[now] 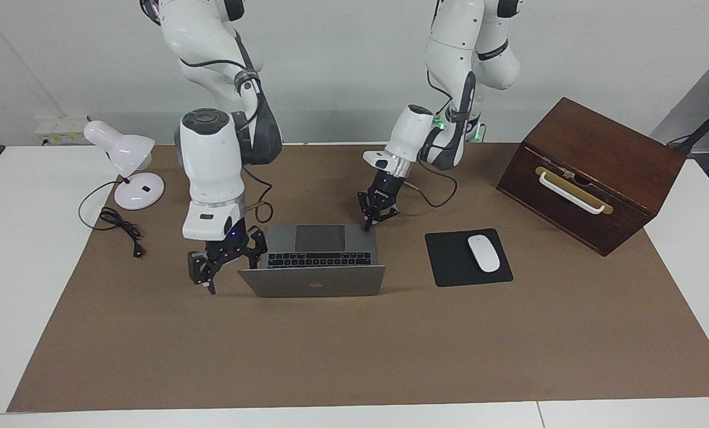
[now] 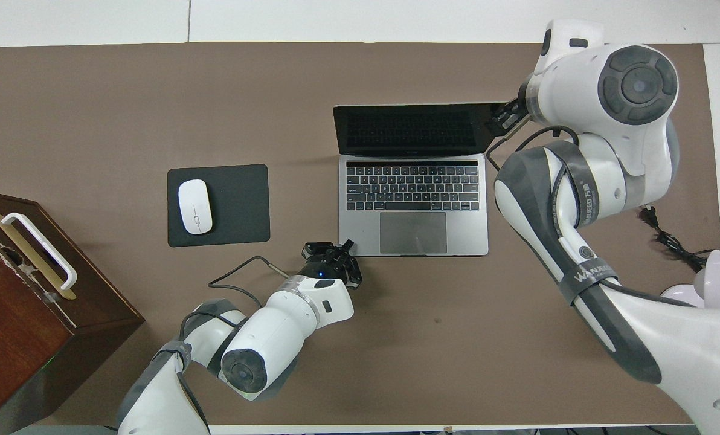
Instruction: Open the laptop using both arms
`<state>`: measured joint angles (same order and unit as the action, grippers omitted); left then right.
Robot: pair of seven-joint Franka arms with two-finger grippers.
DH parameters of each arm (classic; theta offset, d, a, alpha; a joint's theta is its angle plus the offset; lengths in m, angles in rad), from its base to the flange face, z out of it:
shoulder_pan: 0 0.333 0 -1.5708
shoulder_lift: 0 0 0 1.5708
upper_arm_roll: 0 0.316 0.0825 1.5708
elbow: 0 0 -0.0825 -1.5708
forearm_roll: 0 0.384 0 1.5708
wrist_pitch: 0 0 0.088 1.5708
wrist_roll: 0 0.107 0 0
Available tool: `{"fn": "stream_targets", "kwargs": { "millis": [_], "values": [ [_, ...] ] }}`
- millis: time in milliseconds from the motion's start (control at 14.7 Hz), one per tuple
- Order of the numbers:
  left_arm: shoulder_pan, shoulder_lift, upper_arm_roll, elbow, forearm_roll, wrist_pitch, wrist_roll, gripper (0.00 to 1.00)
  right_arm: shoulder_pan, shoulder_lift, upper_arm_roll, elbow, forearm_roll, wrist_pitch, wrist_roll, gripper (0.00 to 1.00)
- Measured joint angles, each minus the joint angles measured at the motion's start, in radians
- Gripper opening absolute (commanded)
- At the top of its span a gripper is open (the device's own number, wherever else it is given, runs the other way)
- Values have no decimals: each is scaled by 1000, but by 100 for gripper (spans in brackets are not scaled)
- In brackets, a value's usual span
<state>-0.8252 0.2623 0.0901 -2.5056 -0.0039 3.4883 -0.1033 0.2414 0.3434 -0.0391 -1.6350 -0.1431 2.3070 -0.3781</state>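
The laptop sits mid-table on the brown mat, its front edge toward the robots and its hinge line running from one arm's end of the table to the other; beside it, toward the left arm's end, lies a mouse pad with a white mouse. The lid is already raised and leaning away from the robots past upright, the keyboard fully exposed in the overhead view. The right gripper is at the lid's top corner on the right arm's end, the arm bent over with its wrist pointing down; its fingers are open and do not pinch that corner. The left gripper is shut with nothing between its fingertips, and its tip bears down on the corner of the deck nearest the robots, forearm slanting down from the base. Any further tilting, judged from this, falls to the right arm while the left pins the base
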Motion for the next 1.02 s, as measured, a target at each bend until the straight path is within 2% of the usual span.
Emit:
{"fn": "stream_targets", "kwargs": {
  "millis": [341,545,1022],
  "values": [
    [19,-11,1,23,0,7,-52,0,8,-3,6,51,31,-135,0,100],
    [21,-40,1,28,0,-13,-71,0,11,-59,6,73,33,-274,0,100],
    [54,-150,3,109,0,-312,-74,0,3,-166,0,75,85,-515,56,100]
  ]
}}
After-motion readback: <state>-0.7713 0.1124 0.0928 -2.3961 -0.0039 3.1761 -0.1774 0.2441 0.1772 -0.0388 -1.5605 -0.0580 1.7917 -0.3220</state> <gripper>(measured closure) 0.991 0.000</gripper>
